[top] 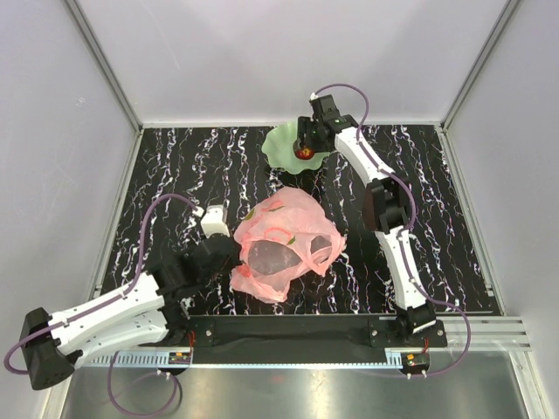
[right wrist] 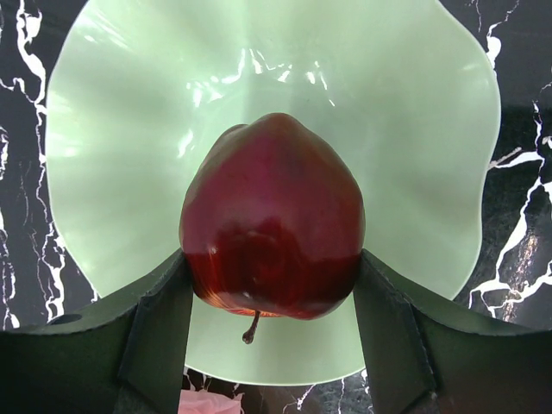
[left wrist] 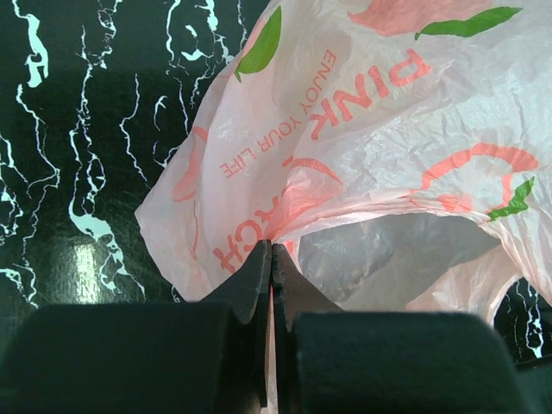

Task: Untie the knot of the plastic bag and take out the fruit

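The pink plastic bag (top: 284, 240) lies crumpled in the middle of the black marbled table, its mouth gaping toward the near edge. My left gripper (top: 232, 255) is at the bag's left rim. In the left wrist view the jaws (left wrist: 272, 252) are shut on a fold of the plastic bag (left wrist: 362, 129). My right gripper (top: 305, 150) is over the green scalloped dish (top: 278, 144) at the back. In the right wrist view its fingers (right wrist: 164, 319) press both sides of a dark red apple-like fruit (right wrist: 272, 216) above the dish (right wrist: 129, 129). No other fruit shows.
White walls with metal posts enclose the table on the left, back and right. A metal rail (top: 288, 353) with the arm bases runs along the near edge. The right arm (top: 389, 209) stretches along the right half of the table.
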Robot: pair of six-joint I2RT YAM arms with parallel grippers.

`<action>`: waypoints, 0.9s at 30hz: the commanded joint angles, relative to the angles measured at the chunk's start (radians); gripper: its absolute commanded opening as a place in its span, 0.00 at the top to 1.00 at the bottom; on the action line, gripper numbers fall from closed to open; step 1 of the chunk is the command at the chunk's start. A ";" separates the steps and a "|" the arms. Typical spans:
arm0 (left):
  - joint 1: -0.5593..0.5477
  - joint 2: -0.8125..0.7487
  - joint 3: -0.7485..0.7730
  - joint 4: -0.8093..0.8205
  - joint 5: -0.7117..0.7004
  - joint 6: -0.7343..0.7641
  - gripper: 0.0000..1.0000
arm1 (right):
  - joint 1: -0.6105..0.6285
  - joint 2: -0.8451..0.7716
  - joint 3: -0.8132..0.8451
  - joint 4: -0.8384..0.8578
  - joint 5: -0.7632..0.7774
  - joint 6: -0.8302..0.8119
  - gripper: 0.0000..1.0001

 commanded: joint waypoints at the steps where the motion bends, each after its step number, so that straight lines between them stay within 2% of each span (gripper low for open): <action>1: -0.004 0.010 0.045 0.036 -0.054 0.021 1.00 | -0.003 -0.032 0.065 -0.007 -0.030 -0.022 0.39; 4: -0.004 0.019 0.055 0.064 -0.058 0.041 1.00 | -0.003 -0.089 0.052 0.010 -0.032 -0.037 0.18; 5: -0.004 0.024 0.056 0.071 -0.055 0.053 1.00 | -0.003 -0.103 0.062 0.003 -0.030 -0.043 0.01; 10: -0.004 0.073 0.084 0.117 -0.067 0.087 1.00 | -0.003 -0.222 0.084 -0.047 -0.017 -0.077 0.01; 12: -0.004 0.085 0.096 0.136 -0.072 0.099 1.00 | -0.003 -0.290 0.021 -0.044 -0.009 -0.077 0.00; 13: -0.004 0.088 0.099 0.142 -0.075 0.103 1.00 | -0.001 -0.383 -0.020 -0.028 -0.013 -0.079 0.00; 15: -0.004 0.099 0.116 0.150 -0.097 0.114 1.00 | 0.000 -0.500 -0.193 0.048 -0.047 -0.068 0.00; 17: -0.002 0.108 0.131 0.154 -0.138 0.128 1.00 | 0.003 -0.685 -0.378 0.109 -0.088 -0.059 0.00; 19: -0.001 0.117 0.153 0.168 -0.161 0.148 1.00 | 0.028 -0.847 -0.488 0.122 -0.139 -0.056 0.00; 21: 0.005 0.137 0.166 0.199 -0.170 0.182 1.00 | 0.052 -0.940 -0.623 0.111 -0.194 -0.071 0.02; 25: 0.013 0.189 0.220 0.234 -0.163 0.217 1.00 | 0.205 -1.156 -0.810 0.081 -0.181 -0.098 0.13; 27: 0.016 0.206 0.245 0.243 -0.153 0.225 1.00 | 0.290 -1.219 -0.922 0.111 -0.168 -0.065 0.32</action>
